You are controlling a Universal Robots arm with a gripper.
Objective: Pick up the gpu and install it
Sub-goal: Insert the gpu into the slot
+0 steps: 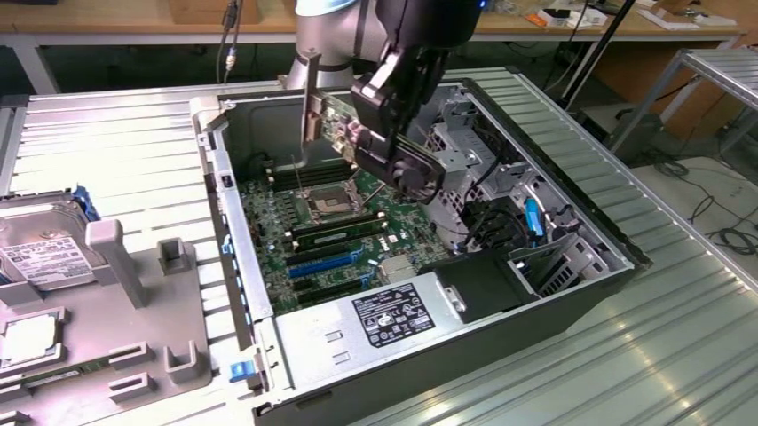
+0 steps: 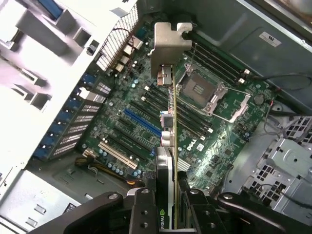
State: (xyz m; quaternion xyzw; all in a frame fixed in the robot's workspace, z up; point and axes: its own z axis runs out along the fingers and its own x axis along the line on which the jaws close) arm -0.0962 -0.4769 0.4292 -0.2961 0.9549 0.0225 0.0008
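My gripper [image 1: 365, 142] is shut on the gpu [image 1: 337, 120], holding it on edge above the open computer case. The card's silvery bracket [image 1: 311, 93] points toward the case's rear wall. In the wrist view the gpu [image 2: 174, 122] appears edge-on, clamped between my dark fingers [image 2: 146, 207], with its bracket [image 2: 170, 44] at the far end. My gripper [image 2: 171, 212] hangs over the green motherboard [image 2: 229, 146]. A blue slot [image 2: 141, 122] and a white slot [image 2: 117, 153] lie beneath and to one side of the card's edge. The card hangs apart from the board.
The CPU socket [image 1: 326, 204] and memory sticks [image 1: 337, 232] sit on the motherboard. A power supply [image 1: 391, 315] fills the case's near end and a metal drive cage [image 1: 462, 164] stands close beside my arm. A silver hard drive [image 1: 48, 257] rests on the grey fixture [image 1: 130, 337] at the exterior view's left.
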